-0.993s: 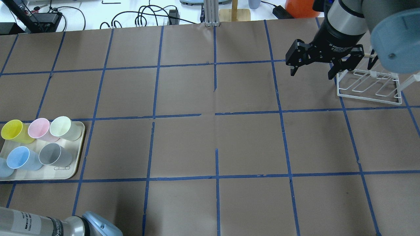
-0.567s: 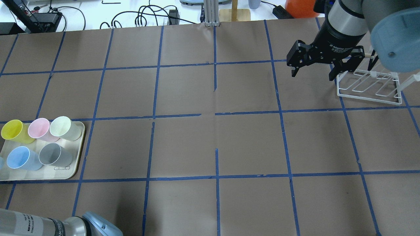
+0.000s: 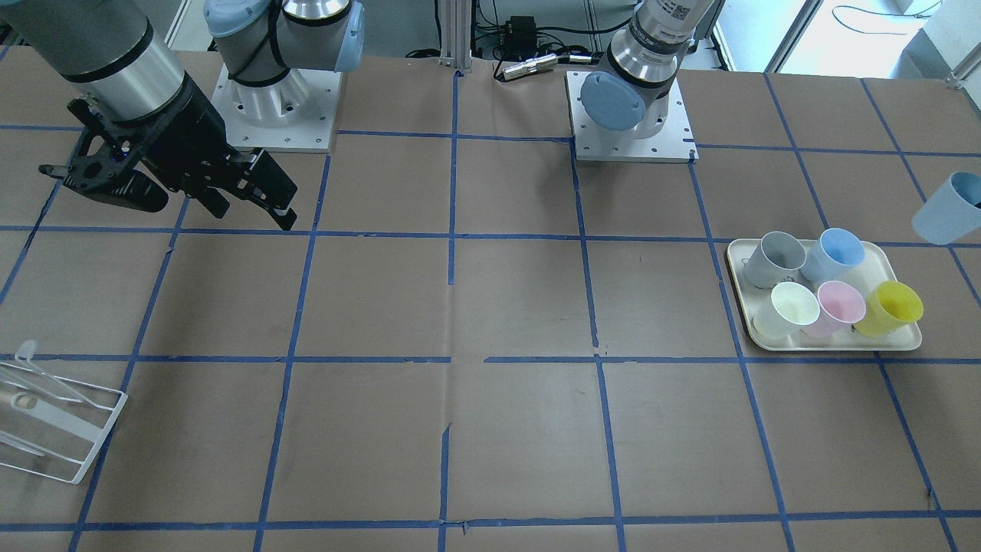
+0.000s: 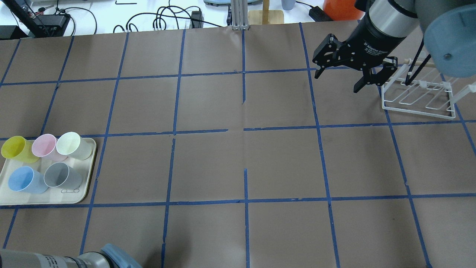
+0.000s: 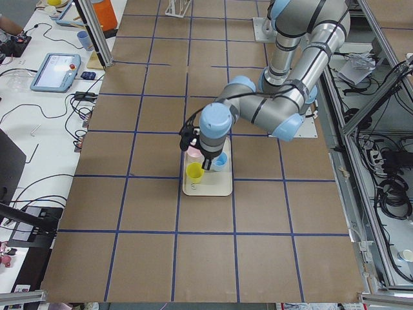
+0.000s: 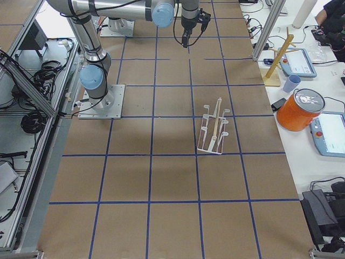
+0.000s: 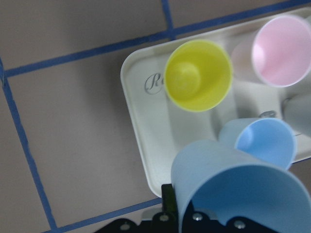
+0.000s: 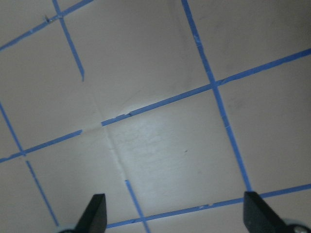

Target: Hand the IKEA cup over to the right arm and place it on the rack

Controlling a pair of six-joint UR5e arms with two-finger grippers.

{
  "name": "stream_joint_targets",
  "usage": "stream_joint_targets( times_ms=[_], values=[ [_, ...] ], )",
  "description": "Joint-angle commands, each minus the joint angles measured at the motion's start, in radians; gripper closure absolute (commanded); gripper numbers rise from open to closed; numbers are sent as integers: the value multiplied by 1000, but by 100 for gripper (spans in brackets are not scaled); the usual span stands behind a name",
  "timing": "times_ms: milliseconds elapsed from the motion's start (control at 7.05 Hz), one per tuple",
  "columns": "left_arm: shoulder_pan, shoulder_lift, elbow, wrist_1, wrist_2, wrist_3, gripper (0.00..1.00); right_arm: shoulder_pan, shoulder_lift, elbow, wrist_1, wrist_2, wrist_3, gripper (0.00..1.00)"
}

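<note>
The IKEA cup (image 7: 233, 189), pale sky-blue, fills the bottom of the left wrist view and hangs in the air past the tray at the right edge of the front view (image 3: 947, 218). My left gripper (image 5: 205, 154) is shut on it above the cream tray (image 4: 48, 199); its fingers are hidden. The cup's twin (image 4: 22, 180) stands on the tray. My right gripper (image 4: 336, 83) is open and empty, tilted, just left of the white wire rack (image 4: 418, 98). Its two fingertips frame bare table in the right wrist view (image 8: 175, 213).
The tray also holds a yellow cup (image 4: 15, 149), a pink cup (image 4: 44, 146), a pale green cup (image 4: 72, 144) and a grey cup (image 4: 61, 175). An orange bucket (image 4: 340, 9), a wooden stand (image 4: 266, 15) and cables lie beyond the far edge.
The blue cup at the tray's left edge has gone from the overhead view. The right gripper has moved left, away from the rack, and tilted. The left arm has risen.
</note>
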Motion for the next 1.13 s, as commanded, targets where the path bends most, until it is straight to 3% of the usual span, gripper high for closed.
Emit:
stream_joint_targets(
  times_ms=[0,142,284,567,993],
  values=[
    [-191,111,41,-189,-161,-220,100,-79,2,-4,70,286,153,0],
    [-274,128,29,-194,-217,-261,100,-109,1,-6,93,467,257,0],
    [-352,120,-5,-194,-327,-373,100,-111,-8,-6,101,581,370,0],
    [-454,142,-91,-185,-681,-494,100,-108,-14,-11,103,750,554,0],
    [-543,149,-296,-177,-1242,-493,100,-93,-50,8,170,832,707,0]
  ],
)
